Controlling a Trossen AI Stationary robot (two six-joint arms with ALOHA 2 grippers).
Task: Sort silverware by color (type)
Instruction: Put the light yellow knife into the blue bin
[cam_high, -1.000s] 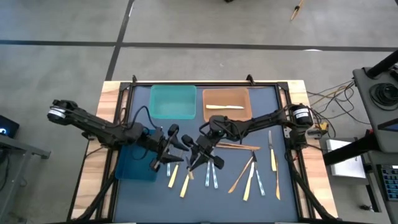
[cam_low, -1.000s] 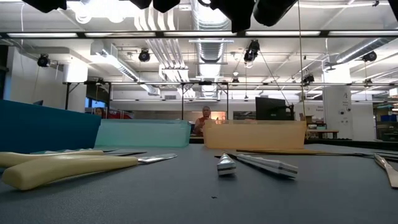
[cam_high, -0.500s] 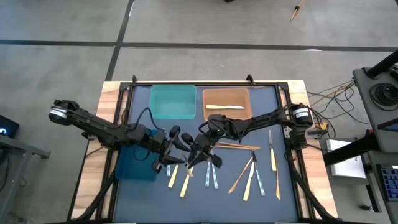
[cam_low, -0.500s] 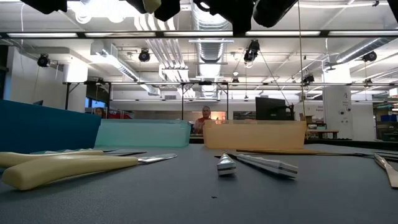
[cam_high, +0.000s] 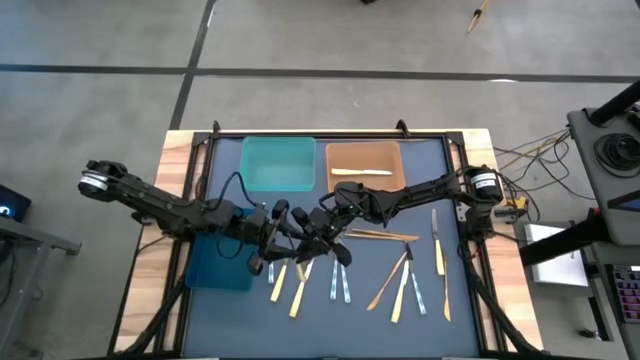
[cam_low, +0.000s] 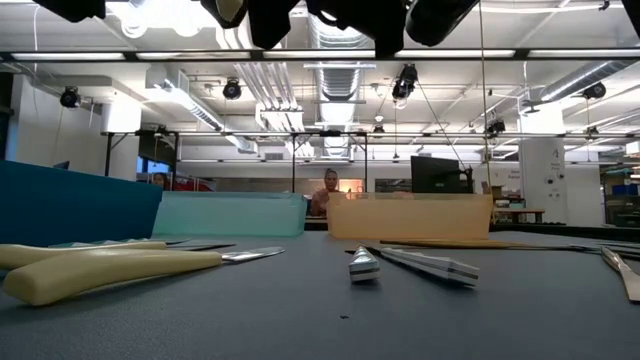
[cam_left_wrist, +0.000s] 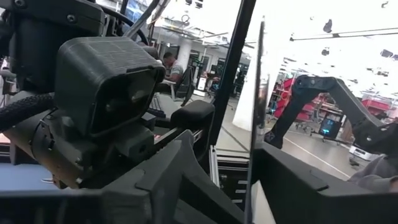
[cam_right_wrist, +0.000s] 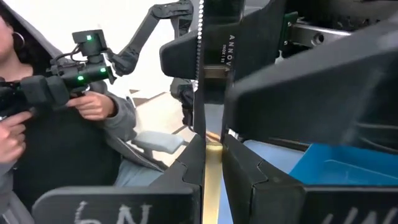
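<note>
Above mat centre — both pincers (cam_high: 300, 243) nearly touching.

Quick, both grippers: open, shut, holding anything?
Left gripper: open around the knife's blade.
Right gripper: shut on a knife with a yellow handle.

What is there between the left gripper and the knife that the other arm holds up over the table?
Nothing visible. The right gripper is shut on the yellowish handle of the knife, and in the left wrist view the thin blade stands upright between the open fingers of the left gripper.
</note>
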